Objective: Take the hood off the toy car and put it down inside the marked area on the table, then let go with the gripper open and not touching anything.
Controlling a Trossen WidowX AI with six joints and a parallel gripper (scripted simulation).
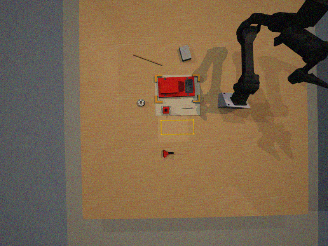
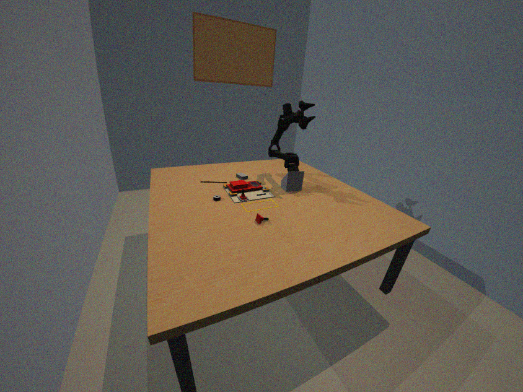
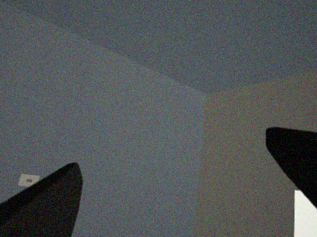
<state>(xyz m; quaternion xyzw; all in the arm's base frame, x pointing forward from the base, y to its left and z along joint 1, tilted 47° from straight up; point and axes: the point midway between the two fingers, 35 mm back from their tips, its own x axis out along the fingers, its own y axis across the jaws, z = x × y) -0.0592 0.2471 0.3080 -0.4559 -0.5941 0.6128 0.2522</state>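
With the end effector [image 2: 310, 111] spread wide, holding nothing, high off the desk [image 1: 109, 174], and the hood [image 1: 170, 86] on the toy car [image 1: 176, 86], a misaligned descent risked jarring the car.

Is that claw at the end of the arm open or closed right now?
Open. The gripper has its two dark fingers far apart in the wrist view, with only wall showing between them, and it holds nothing.

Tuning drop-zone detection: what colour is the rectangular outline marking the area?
Yellow outline, clearest in the top view.
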